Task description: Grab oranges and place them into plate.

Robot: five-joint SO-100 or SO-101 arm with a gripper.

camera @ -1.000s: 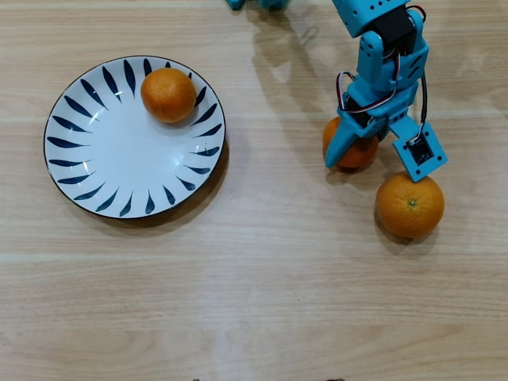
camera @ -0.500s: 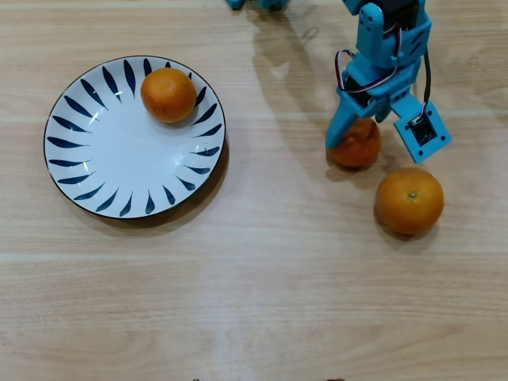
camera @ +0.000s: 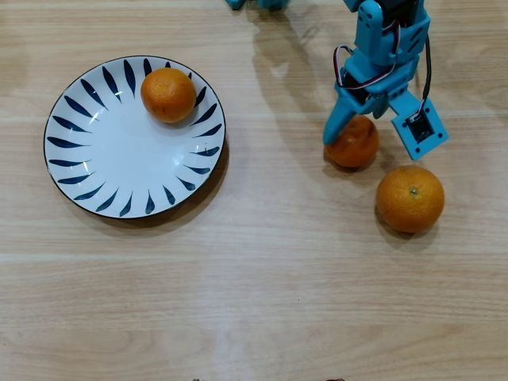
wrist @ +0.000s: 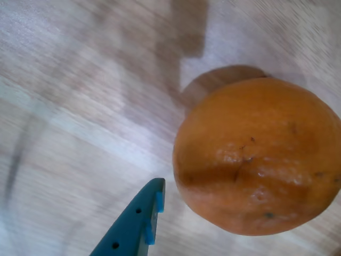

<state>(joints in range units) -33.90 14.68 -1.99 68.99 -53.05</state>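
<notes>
I can read no text, label, brand, number or sign in either view.

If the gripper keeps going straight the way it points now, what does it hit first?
Probably the smaller orange between its open jaws; the gripper points down over it. Past that, only table. Depth is unclear.
</notes>
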